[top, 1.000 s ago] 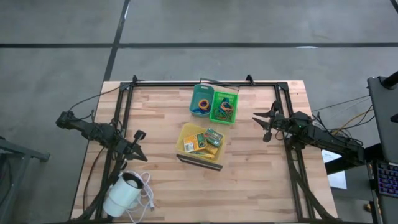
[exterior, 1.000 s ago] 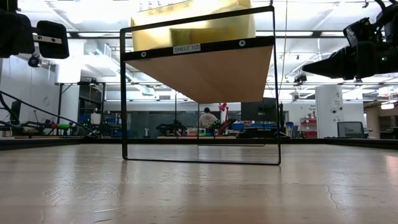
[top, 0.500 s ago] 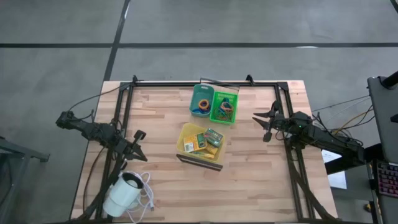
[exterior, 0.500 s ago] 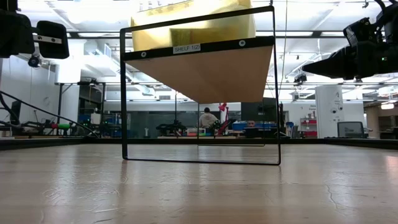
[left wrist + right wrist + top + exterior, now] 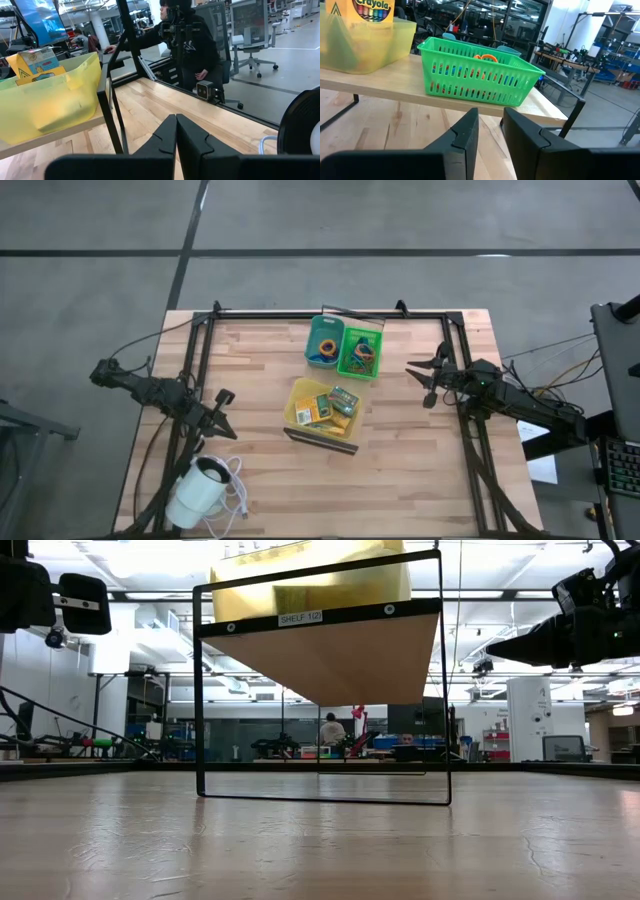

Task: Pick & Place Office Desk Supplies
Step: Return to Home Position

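The office desk supplies lie in three bins on a raised pale shelf board [image 5: 372, 385] at the table's middle. A green basket [image 5: 360, 352] [image 5: 480, 70] holds coloured bands and rings. A teal bin [image 5: 323, 340] holds an orange ring, and a yellow bin [image 5: 322, 405] [image 5: 47, 95] holds yellow-green packets. My left gripper [image 5: 226, 428] [image 5: 176, 137] hangs shut and empty left of the shelf, above the table. My right gripper [image 5: 415, 371] [image 5: 490, 131] hangs open right of the shelf, level with the green basket, with nothing between its fingers.
A black frame [image 5: 200, 690] carries the shelf board above the table. A white round corded device [image 5: 200, 490] stands at the near left corner. A small camera [image 5: 207, 91] sits at the near edge, and a person in dark clothes [image 5: 192, 40] sits beyond it.
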`<move>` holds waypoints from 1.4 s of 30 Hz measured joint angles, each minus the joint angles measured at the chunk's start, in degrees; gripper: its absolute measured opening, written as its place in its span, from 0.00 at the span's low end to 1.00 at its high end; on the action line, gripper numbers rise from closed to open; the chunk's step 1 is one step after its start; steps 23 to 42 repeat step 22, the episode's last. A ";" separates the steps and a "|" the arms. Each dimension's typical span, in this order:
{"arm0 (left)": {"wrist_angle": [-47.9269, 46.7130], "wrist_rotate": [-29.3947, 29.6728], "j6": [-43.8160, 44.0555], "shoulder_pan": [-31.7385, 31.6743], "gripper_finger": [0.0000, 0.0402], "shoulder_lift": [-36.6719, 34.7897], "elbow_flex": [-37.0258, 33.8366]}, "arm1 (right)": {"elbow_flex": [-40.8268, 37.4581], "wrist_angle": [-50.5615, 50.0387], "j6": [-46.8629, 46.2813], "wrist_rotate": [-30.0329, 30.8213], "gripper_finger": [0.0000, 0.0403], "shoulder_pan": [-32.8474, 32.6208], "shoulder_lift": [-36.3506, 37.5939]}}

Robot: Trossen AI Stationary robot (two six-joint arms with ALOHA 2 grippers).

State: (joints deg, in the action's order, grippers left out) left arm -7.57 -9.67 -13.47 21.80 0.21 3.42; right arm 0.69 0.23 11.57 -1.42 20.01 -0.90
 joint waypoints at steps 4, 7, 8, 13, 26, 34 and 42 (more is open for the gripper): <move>0.01 0.00 0.00 0.00 0.03 0.01 0.00 | 0.00 0.00 0.00 -0.02 0.23 0.00 0.00; 0.02 0.00 0.00 0.00 0.03 0.00 0.00 | 0.00 0.00 0.00 -0.01 0.22 0.00 -0.01; 0.01 0.00 0.00 -0.01 0.03 0.00 0.00 | 0.00 0.00 0.00 -0.02 0.22 0.00 -0.01; 0.01 0.00 0.00 -0.01 0.03 0.00 0.00 | 0.00 0.00 0.00 0.01 0.20 0.00 -0.01; 0.02 0.00 0.00 -0.01 0.03 0.00 0.00 | 0.00 0.00 0.00 -0.01 0.18 0.00 -0.01; 0.02 0.00 0.00 -0.01 0.03 0.00 0.00 | 0.00 0.00 0.00 -0.01 0.18 0.00 -0.01; 0.02 0.00 0.00 -0.01 0.03 0.00 0.00 | 0.00 0.00 0.00 -0.01 0.18 0.00 -0.01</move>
